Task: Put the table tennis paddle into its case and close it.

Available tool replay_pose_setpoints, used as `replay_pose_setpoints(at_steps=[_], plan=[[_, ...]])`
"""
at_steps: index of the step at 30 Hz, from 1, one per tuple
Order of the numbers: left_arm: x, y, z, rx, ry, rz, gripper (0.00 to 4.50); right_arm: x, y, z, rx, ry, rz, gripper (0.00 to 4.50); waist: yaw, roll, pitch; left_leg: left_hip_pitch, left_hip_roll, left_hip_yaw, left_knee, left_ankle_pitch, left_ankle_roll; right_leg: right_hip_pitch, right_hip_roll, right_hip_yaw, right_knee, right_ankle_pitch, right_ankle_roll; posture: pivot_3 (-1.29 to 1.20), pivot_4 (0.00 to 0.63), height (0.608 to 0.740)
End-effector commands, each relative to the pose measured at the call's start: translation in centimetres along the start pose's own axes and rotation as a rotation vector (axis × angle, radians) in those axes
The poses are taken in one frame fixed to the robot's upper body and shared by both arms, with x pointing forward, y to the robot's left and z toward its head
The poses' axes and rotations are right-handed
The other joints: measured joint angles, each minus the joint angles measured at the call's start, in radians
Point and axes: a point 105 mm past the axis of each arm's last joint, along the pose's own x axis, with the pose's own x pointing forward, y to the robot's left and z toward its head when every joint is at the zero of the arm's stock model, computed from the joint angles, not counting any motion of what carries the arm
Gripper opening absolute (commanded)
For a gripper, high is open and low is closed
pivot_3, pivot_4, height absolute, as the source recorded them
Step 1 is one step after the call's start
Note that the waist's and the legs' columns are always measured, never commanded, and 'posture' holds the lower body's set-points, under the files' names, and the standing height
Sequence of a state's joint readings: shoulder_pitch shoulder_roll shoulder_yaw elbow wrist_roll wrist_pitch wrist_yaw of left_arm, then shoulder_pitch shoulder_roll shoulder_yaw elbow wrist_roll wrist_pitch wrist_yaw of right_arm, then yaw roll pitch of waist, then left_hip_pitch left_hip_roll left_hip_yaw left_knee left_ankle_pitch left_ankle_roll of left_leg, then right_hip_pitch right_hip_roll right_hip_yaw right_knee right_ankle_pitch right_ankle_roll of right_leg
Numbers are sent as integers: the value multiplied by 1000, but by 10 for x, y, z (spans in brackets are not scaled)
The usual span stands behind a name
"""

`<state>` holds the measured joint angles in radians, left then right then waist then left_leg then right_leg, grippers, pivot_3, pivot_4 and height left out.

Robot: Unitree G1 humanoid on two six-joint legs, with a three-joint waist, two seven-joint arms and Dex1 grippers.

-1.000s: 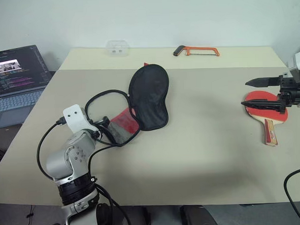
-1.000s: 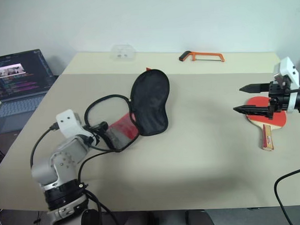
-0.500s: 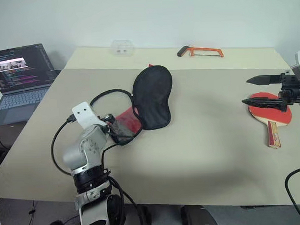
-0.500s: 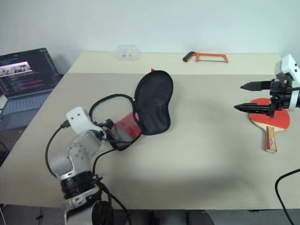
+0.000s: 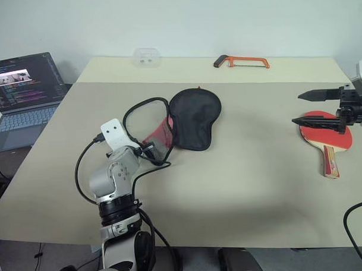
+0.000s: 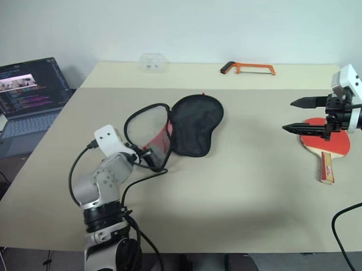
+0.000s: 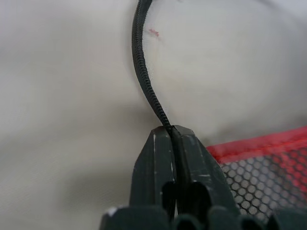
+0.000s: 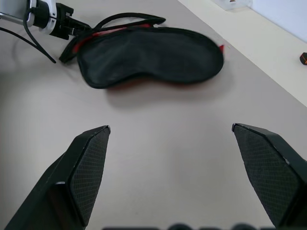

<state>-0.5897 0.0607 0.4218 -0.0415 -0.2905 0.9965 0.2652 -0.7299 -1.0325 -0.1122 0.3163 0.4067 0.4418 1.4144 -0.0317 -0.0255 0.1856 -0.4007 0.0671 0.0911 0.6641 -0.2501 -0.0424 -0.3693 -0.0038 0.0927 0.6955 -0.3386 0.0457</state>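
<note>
— Left gripper (image 7: 173,130): what has it got?

— Its two fingers are pressed together on the black zip edge of the case (image 5: 195,118). In the left wrist view the zip cord runs out from between the tips, with red trim and black mesh just beside them.

— How does the case lie?

— Open on the table (image 5: 241,169), left of centre. The black fabric half lies flat, round end toward the far side. The red and mesh half stands partly raised beside it, nearer the left gripper, and the black edge loops out in an arc on the robot's left.

— And the right gripper (image 5: 315,108)?

— Spread wide, holding nothing. It hangs above the table at the right, pointing toward the case, one finger over the paddle (image 5: 327,137).

— Where exactly is the paddle?

— Flat on the table near the right edge, red face up, handle toward the robot, well apart from the case.

— Anything else around?

— An orange hacksaw (image 5: 240,62) and a small clear box (image 5: 146,56) on the far strip of the table, and an open laptop (image 5: 22,96) off the left side.
</note>
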Motion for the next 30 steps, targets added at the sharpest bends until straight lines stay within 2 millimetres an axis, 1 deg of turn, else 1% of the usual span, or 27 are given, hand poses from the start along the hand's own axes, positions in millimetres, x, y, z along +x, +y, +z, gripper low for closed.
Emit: replay_pose_setpoints(at_steps=[1, 3, 5, 11, 14, 15, 17, 19, 20, 23, 26, 28, 30], plan=[[-8, -2, 24, 70, -109, -6, 31, -5, -2, 16, -70, -17, -21, 4500, 0, 0, 0, 0, 0, 0, 0, 0, 0, 0, 0, 0, 0, 0, 0, 0, 150, 740], [-10, -6, 34, 120, -154, -11, 31, -3, -2, 16, -72, -20, -19, 4500, 1, 0, 0, 0, 0, 0, 0, 0, 0, 0, 0, 0, 0, 0, 0, 0, 150, 740], [-13, -14, 43, 141, -190, -40, 31, -2, -2, 16, -74, -22, -17, 4500, 1, 0, 0, 0, 0, 0, 0, 0, 0, 0, 0, 0, 0, 0, 0, 0, 150, 740], [-31, -51, 68, 242, -302, -184, 31, 0, -3, 17, -81, -29, -14, 4500, 3, 0, 0, 0, 0, -1, 0, 0, 0, 0, 0, 0, 0, 0, 0, 0, 150, 740], [-36, -64, 74, 238, -319, -223, 31, 0, -3, 18, -84, -31, -16, 4500, 3, 0, 0, 0, 0, -1, 0, 0, 0, 0, 0, 0, -1, 0, 0, 0, 150, 740], [-38, -71, 74, 235, -319, -242, 31, 0, -3, 19, -87, -33, -17, 4500, 3, 0, 0, 0, 0, -1, 0, 0, 0, 0, 0, 0, -1, 0, 0, 0, 150, 740], [-40, -80, 73, 232, -317, -261, 31, 0, -3, 20, -90, -35, -19, 4500, 3, 0, 0, 0, 0, -1, 0, 0, 0, 0, 0, 0, 0, 0, 0, 0, 150, 740], [-41, -94, 65, 253, -306, -286, 31, 0, -4, 22, -93, -39, -21, 4500, 3, 0, 0, 0, -1, -1, 0, 0, 0, 0, -1, 0, -1, 0, 0, 0, 150, 740], [-42, -102, 59, 274, -299, -290, 31, 0, -4, 22, -94, -42, -23, 4500, 3, 0, 0, -1, -1, -1, 0, 0, 0, 0, -1, 0, -1, 0, 0, 0, 150, 740], [-43, -115, 46, 316, -290, -285, 31, 1, -4, 23, -96, -46, -26, 4500, 3, 0, 0, -1, -1, -1, 0, 0, 0, 0, -1, 0, -1, 0, 0, 0, 150, 740], [-42, -120, 37, 342, -280, -264, 31, -1, -4, 24, -95, -48, -30, 4500, 2, 0, 0, -1, -1, -1, 0, 0, 0, 0, -1, 1, -1, 0, 0, 0, 150, 740], [-42, -117, 40, 351, -298, -250, 31, -3, -4, 24, -94, -46, -35, 4500, -1, 0, 0, -1, -1, -1, 0, 0, 0, 0, 0, 1, -1, 0, 0, 0, 150, 740], [-40, -109, 45, 356, -313, -224, 31, -5, -5, 23, -94, -41, -43, 4500, -2, 0, 0, 0, -1, -1, 0, 0, 0, 0, 0, 1, 0, 0, 0, 0, 150, 740]])
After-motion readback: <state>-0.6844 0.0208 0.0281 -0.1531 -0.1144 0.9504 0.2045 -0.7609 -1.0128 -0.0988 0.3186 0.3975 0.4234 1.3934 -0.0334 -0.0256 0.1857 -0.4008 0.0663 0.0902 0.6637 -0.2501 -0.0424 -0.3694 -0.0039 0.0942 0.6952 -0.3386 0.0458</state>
